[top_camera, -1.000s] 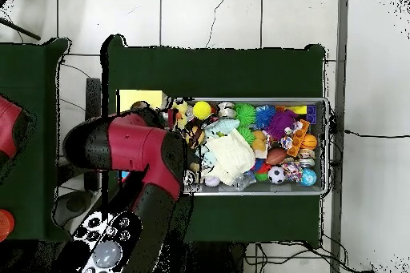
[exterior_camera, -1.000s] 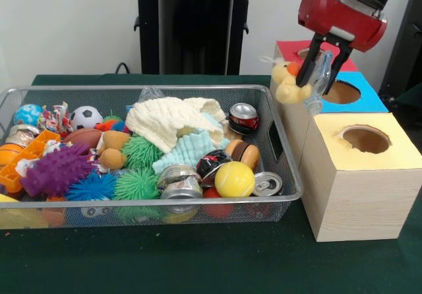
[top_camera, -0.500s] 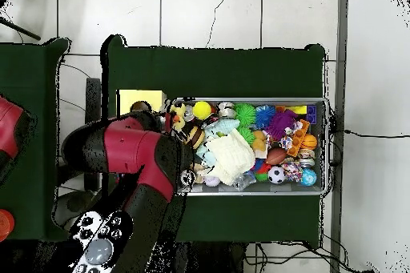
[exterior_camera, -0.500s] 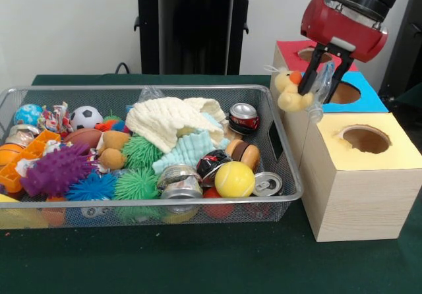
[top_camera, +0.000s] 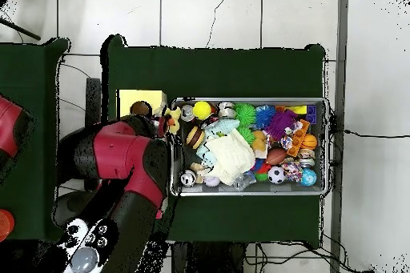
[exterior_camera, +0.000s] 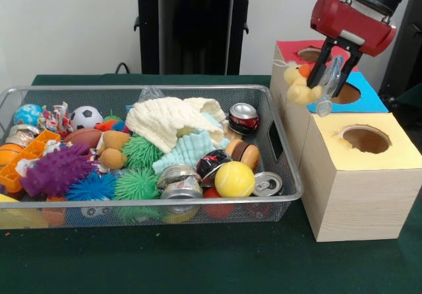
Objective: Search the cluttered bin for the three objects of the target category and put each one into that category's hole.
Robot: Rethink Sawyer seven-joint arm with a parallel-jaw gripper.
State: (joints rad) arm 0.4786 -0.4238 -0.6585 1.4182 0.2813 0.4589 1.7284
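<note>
My gripper [exterior_camera: 326, 87] is shut on a yellow plush duck [exterior_camera: 297, 87] with an orange beak and a clear plastic piece beside it. The duck hangs in the air at the left edge of the blue-topped box [exterior_camera: 362, 101], level with its round hole [exterior_camera: 344, 93]. Behind it stands the red-topped box [exterior_camera: 294, 49], in front the yellow-topped box [exterior_camera: 364, 163] with its own hole. In the overhead view the red arm [top_camera: 128, 158] covers the red-topped and blue-topped boxes; the duck [top_camera: 171, 118] peeks out at the bin's end.
The wire bin [exterior_camera: 285, 195] holds several toys: a cream cloth [exterior_camera: 168, 119], spiky green balls [exterior_camera: 136, 183], a purple spiky toy [exterior_camera: 56, 171], crushed cans [exterior_camera: 244, 117], a yellow ball [exterior_camera: 235, 178] and a soccer ball [exterior_camera: 86, 116]. A black stand [exterior_camera: 191, 24] rises behind.
The gripper has carried the duck slightly to the right, still near the blue box's hole. The bin's contents are unmoved.
</note>
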